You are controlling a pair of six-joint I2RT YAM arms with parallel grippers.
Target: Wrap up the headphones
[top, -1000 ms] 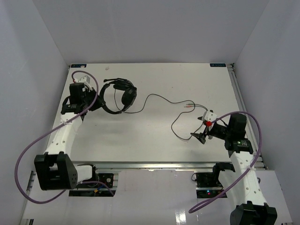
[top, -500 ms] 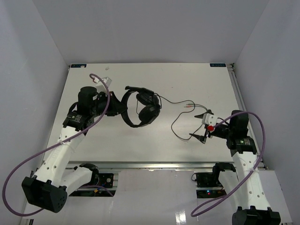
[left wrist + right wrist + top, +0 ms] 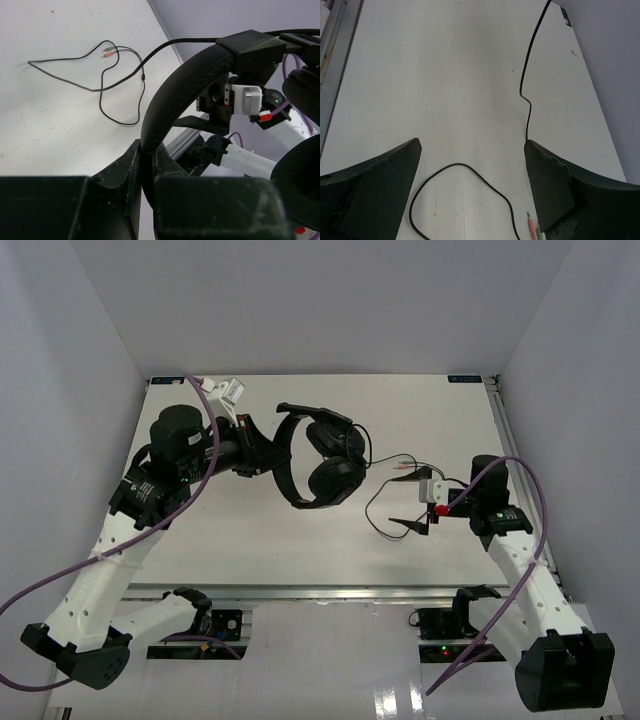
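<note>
White tabletop (image 3: 300, 540) enclosed by pale walls. The left end effector (image 3: 270, 453) is clamped on the headband of the black headphones (image 3: 330, 475), holding them raised above the tabletop's middle. Their thin cord (image 3: 461, 165) trails right and loops beneath the right end effector (image 3: 418, 502), whose fingers stand wide apart, holding nothing.

We see black headphones (image 3: 335, 480), whose thin black cord (image 3: 461, 164) ends in a reddish and a green plug. The table (image 3: 300, 540) is white and faintly speckled, with small blue tags (image 3: 165, 381) at its far corners. The left arm (image 3: 110, 560) and right arm (image 3: 525, 575) are white with black joints. Both the left gripper (image 3: 262, 453) and the right gripper (image 3: 412, 502) are black. The cables (image 3: 45, 580) are purple, a red dot (image 3: 443, 510) sits by the right wrist, and the walls (image 3: 320, 300) are pale grey-lilac.
</note>
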